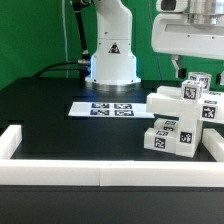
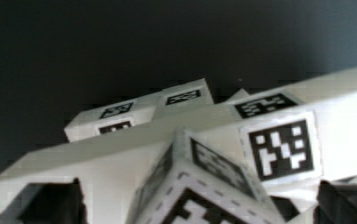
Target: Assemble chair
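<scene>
The chair (image 1: 180, 120) is a cluster of chunky white tagged blocks at the exterior view's right, stacked and joined in part. A small tagged block (image 1: 197, 89) stands on top of the cluster. My gripper (image 1: 196, 74) hangs straight above that block, fingers pointing down around its top. In the wrist view the gripper (image 2: 189, 205) is open: the dark fingers (image 2: 33, 205) stand far apart at the picture's edges, and a tagged corner of the block (image 2: 201, 185) rises between them with white gaps on both sides. More tagged chair pieces (image 2: 157, 105) lie beyond it.
The marker board (image 1: 108, 108) lies flat on the black table in front of the robot's white base (image 1: 110, 55). Long white border rails run along the front (image 1: 100, 178), the exterior view's left (image 1: 10, 142) and right (image 1: 214, 150).
</scene>
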Controlling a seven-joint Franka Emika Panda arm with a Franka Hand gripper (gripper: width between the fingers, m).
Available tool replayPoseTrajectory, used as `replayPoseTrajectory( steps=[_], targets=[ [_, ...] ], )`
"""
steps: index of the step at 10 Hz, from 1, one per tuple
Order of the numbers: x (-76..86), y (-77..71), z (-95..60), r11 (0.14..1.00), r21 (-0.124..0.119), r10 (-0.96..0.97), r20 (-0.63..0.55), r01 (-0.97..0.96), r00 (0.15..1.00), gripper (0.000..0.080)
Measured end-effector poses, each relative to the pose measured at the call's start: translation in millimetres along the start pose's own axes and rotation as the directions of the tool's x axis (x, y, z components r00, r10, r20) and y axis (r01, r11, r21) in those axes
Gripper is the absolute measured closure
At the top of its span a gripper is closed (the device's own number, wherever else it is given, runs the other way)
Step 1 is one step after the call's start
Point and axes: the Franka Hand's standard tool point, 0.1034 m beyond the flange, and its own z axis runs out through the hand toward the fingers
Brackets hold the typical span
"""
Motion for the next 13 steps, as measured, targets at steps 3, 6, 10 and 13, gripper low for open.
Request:
replayPoseTrajectory(
  steps=[3,6,10,13],
  targets=[
    [-2.3,-1.7,0.3,0.978,-0.002,-0.206,0.000,0.206,0.978,0.0150],
    [-1.6,-1.1,0.2,0.891,-0.002,-0.454,0.000,0.454,0.891,0.0150],
    [-0.9,-0.6,0.2,0.735,-0.002,-0.678,0.000,0.678,0.735,0.0150],
    [-0.9,-0.6,0.2,0.735,-0.002,-0.679,0.000,0.679,0.735,0.0276]
  ],
)
